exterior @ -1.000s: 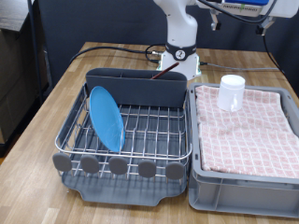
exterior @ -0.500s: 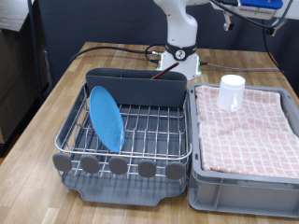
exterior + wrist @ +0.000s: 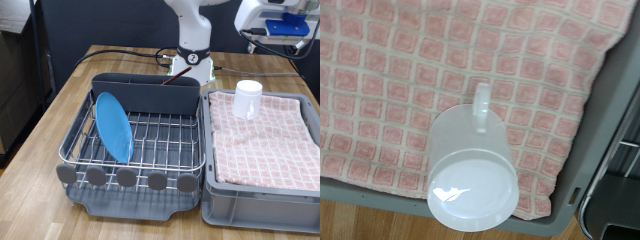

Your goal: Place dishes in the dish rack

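plate [image 3: 114, 125] stood racked in dish rack [image 3: 75, 140] | cup [image 3: 247, 98] sat on crate cloth [image 3: 270, 140] beside rack | spoon stood in rack's utensil holder | gripper [image 3: 285, 25] above cup, wide open

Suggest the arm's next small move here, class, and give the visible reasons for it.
Probably lower straight down toward the white cup. The blue plate already stands in the dish rack, while the cup sits on the pink checked cloth in the grey crate, and the wrist view looks right down on it. The jaws are wide open.
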